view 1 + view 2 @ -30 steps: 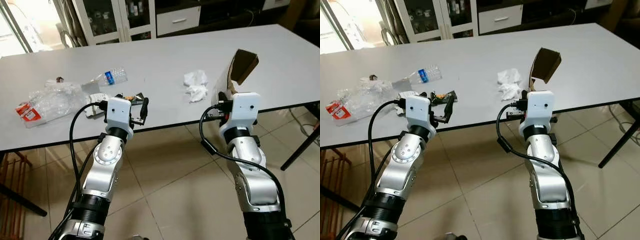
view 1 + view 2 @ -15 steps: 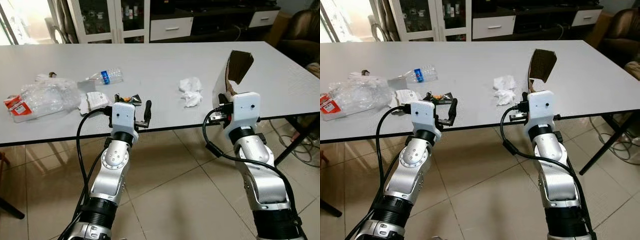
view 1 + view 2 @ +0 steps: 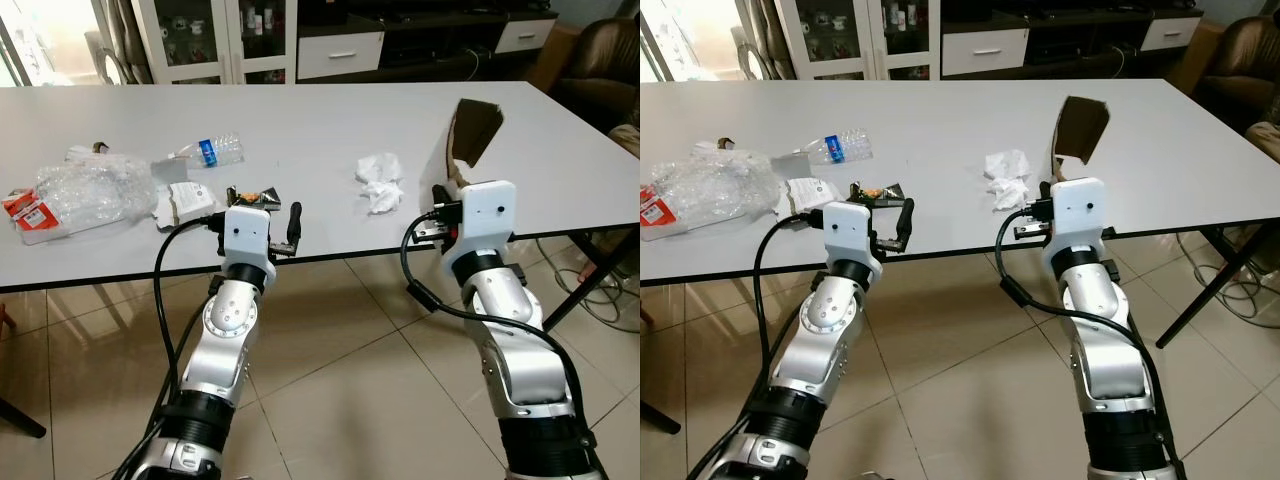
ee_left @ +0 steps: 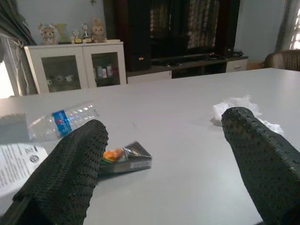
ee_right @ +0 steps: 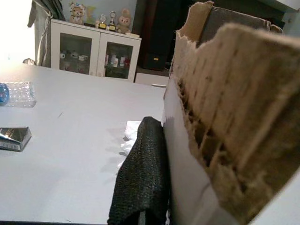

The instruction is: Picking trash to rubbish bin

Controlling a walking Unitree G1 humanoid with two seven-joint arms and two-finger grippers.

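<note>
Torn cardboard piece (image 3: pixel 468 142) stands upright at the near edge of the table (image 3: pixel 320 120), and the right tool (image 3: pixel 440 215) is clamped on its lower part. In the right wrist view one black finger (image 5: pixel 143 173) presses flat against the cardboard's white face, ragged brown corrugation rising above it. So that's one bit of trash in hand, at the table's front edge on the robot's right.

Now the left tool (image 3: pixel 262 205): fingers spread well apart, holding nothing, poised at the table's near edge. Straight ahead of it lies a small dark snack box on the table, and the left wrist view frames it between the two open fingers. Looks like the next target, I'd say.

Further out: crumpled white tissues (image 3: pixel 378 180) between the two arms, a clear plastic bottle (image 3: pixel 210 152) with a blue label lying on its side, a printed paper slip (image 3: pixel 185 200) beside it, and a heap of clear plastic packaging (image 3: pixel 85 190) far left.

The risks? That cardboard is tall and gripped low, so it may swing or slip as the robot turns. The box is small; the fingers may scrape the table and push it away.
</note>
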